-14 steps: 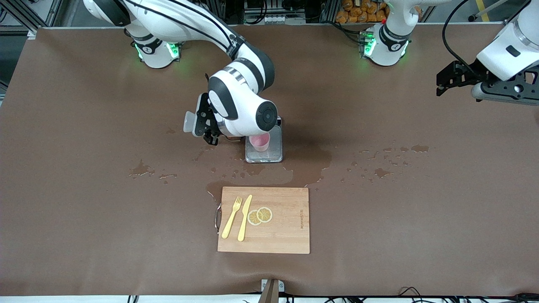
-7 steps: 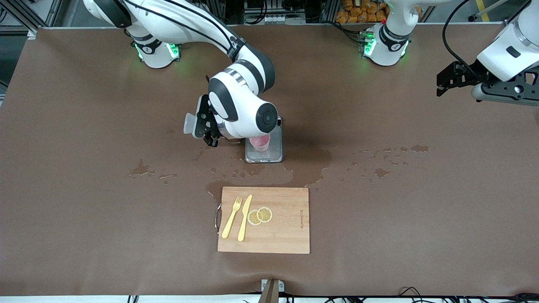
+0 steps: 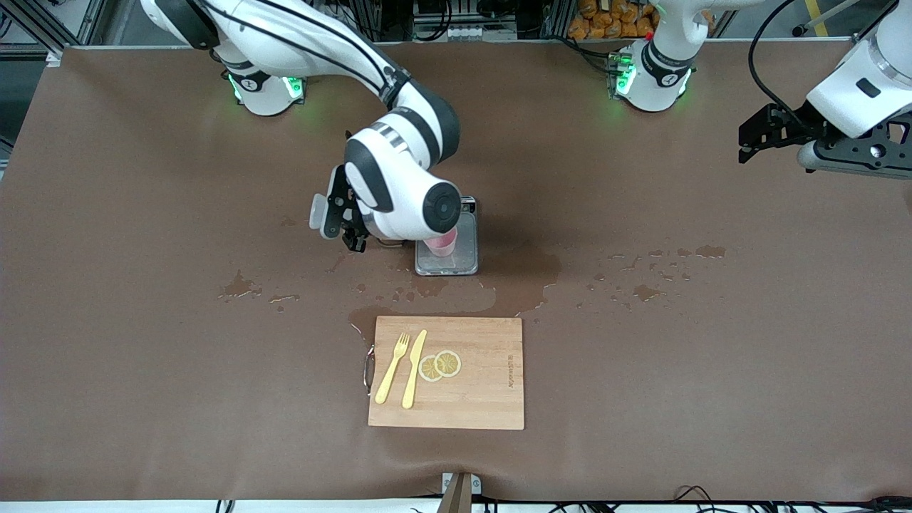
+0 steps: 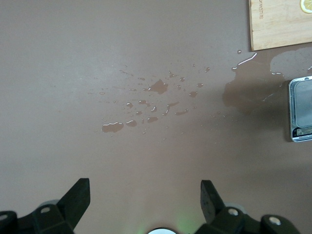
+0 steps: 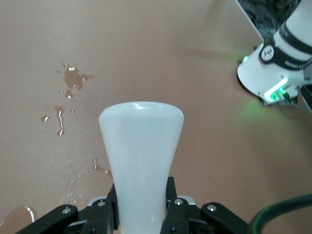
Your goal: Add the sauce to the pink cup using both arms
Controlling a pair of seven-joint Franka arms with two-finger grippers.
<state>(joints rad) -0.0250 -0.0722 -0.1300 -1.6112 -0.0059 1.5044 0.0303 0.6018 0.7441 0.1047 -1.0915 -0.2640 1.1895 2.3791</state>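
Observation:
The pink cup (image 3: 443, 246) stands on a grey scale (image 3: 449, 266) at mid-table, its rim partly hidden by the right arm's wrist. My right gripper (image 3: 350, 229) is shut on the sauce bottle (image 3: 319, 212), held tipped sideways beside the cup, base toward the right arm's end of the table. The nozzle is hidden by the wrist. In the right wrist view the bottle (image 5: 141, 156) fills the gap in the right gripper (image 5: 141, 197). My left gripper (image 3: 747, 141) waits open and empty above the left arm's end of the table, and its own view shows the left gripper (image 4: 145, 197) over bare mat.
A wooden cutting board (image 3: 484, 399) with a yellow fork (image 3: 392, 369), a yellow knife (image 3: 414, 369) and lemon slices (image 3: 440, 365) lies nearer the front camera than the scale. Wet puddles (image 3: 520, 281) spread around the scale and toward both ends. The scale's edge (image 4: 302, 114) shows in the left wrist view.
The right arm's wrist has shifted slightly toward the front camera with the bottle and now covers more of the pink cup. The left arm has not moved.

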